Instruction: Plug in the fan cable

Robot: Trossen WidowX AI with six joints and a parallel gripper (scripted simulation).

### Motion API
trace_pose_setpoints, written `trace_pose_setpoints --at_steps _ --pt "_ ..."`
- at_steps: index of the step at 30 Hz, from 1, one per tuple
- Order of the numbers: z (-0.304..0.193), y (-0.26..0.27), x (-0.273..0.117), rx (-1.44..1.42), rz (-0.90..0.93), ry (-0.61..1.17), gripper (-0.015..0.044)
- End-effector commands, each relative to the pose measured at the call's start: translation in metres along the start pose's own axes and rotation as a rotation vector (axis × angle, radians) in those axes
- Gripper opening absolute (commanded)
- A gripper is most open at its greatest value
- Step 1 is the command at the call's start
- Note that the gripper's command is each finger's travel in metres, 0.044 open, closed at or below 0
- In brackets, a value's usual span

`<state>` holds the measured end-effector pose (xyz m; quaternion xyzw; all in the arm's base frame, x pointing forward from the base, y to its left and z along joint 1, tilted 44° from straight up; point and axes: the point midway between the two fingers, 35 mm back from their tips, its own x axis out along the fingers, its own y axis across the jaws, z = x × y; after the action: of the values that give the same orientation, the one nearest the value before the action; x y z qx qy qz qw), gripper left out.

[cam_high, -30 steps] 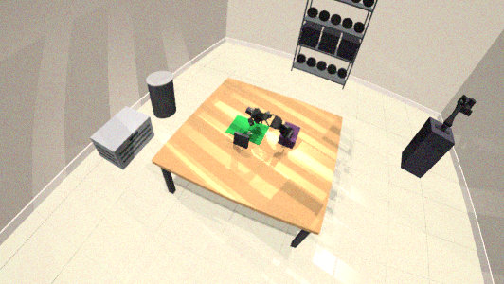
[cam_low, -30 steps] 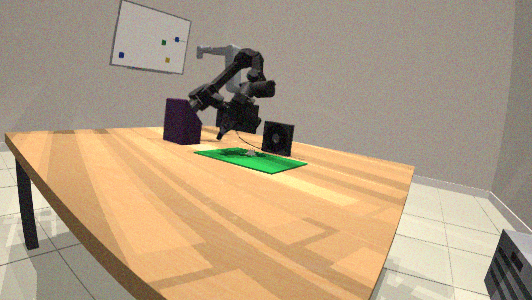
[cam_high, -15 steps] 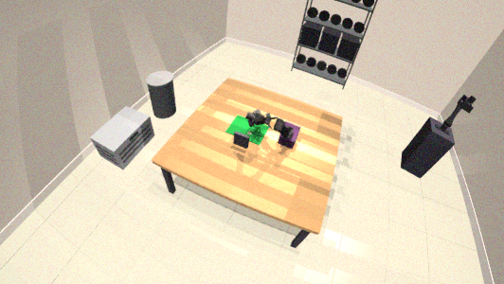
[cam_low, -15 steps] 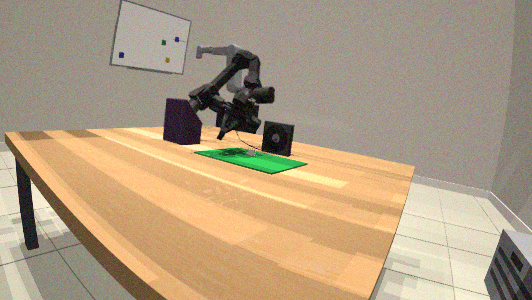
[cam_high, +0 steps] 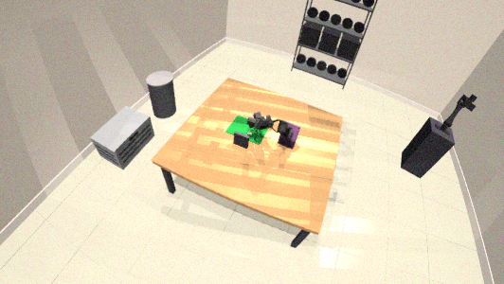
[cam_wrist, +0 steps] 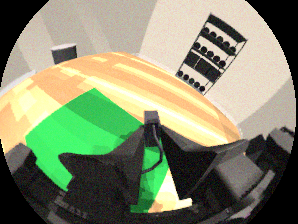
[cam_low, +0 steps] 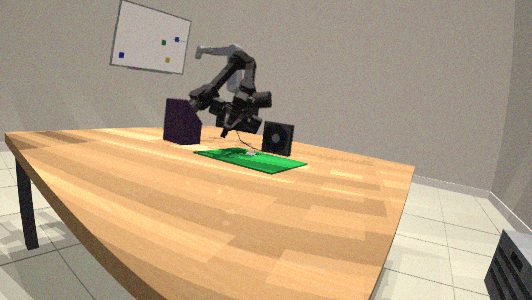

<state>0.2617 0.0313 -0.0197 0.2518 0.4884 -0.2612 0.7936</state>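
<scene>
A wooden table [cam_high: 284,189] [cam_low: 200,210] [cam_wrist: 117,62] carries a black WidowX arm [cam_high: 284,128] [cam_low: 249,72], bent low beside a dark purple block [cam_high: 295,137] [cam_low: 182,122]. A green board [cam_high: 237,124] [cam_low: 275,164] [cam_wrist: 75,125] lies flat, with the square black fan [cam_high: 241,139] [cam_low: 277,138] upright near its edge. The gripper [cam_low: 225,133] [cam_wrist: 152,128] clasps the cable's dark plug [cam_wrist: 151,118] between its fingertips, above the tabletop and apart from the small white header [cam_low: 251,152] on the board. The thin cable [cam_low: 245,140] [cam_wrist: 161,150] curves down from the plug.

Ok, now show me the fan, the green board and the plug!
fan [cam_high: 241,139] [cam_low: 278,138]: top and exterior, its face
green board [cam_high: 238,125] [cam_low: 274,164] [cam_wrist: 92,117]: all views, bare surface
plug [cam_wrist: 151,118]: wrist, upper end
</scene>
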Motion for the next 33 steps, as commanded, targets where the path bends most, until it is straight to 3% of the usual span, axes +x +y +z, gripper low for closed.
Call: trace_pose_setpoints --at_steps 1,33 --pt "0.001 0.000 -0.003 0.026 0.015 -0.057 0.0000" --pt "0.003 0.001 -0.037 0.269 0.237 -0.398 0.0000"
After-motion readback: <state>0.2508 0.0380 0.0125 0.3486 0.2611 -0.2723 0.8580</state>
